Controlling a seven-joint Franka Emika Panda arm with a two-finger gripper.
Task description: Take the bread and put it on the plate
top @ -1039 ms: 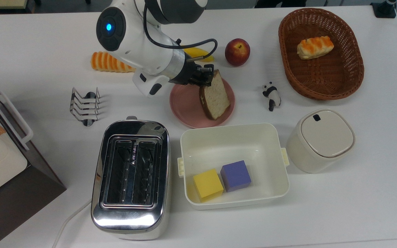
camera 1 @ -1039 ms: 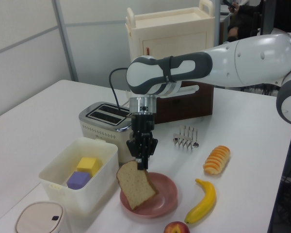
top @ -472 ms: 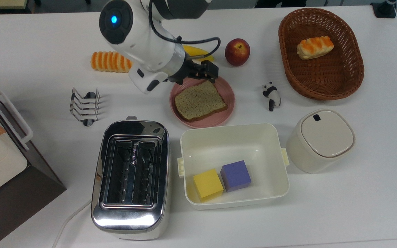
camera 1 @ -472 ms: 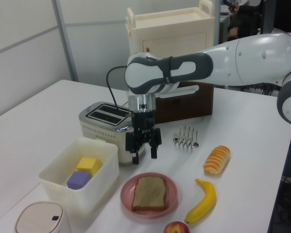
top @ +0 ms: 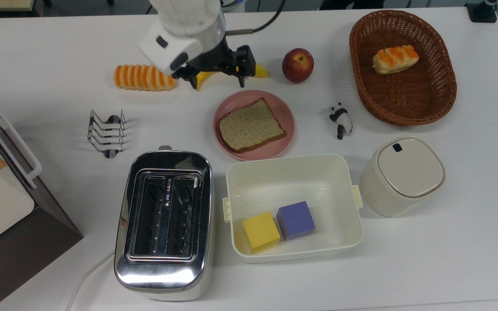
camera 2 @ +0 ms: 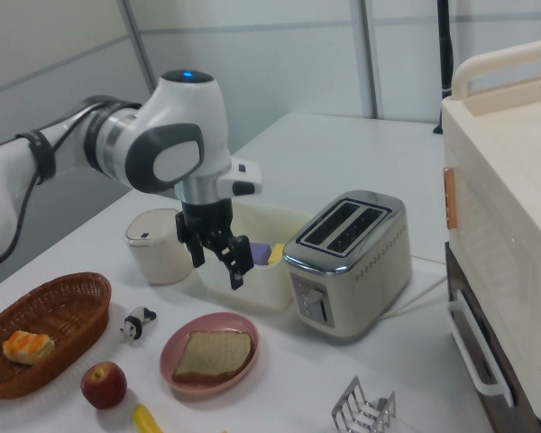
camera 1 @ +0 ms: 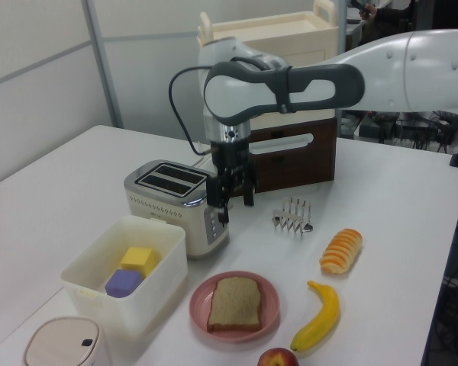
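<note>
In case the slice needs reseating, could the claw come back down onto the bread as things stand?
Probably yes. The claw hangs open above the table, and the bread lies flat and uncovered on the plate, with nothing standing over it.

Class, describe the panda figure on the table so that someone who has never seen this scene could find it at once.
Start in the top view at the big brown wicker basket at the table's far right. Just off its lower left edge, between it and the pink plate holding the bread, stands the panda figure. It is the smallest thing there, black and white, below the red apple.
</note>
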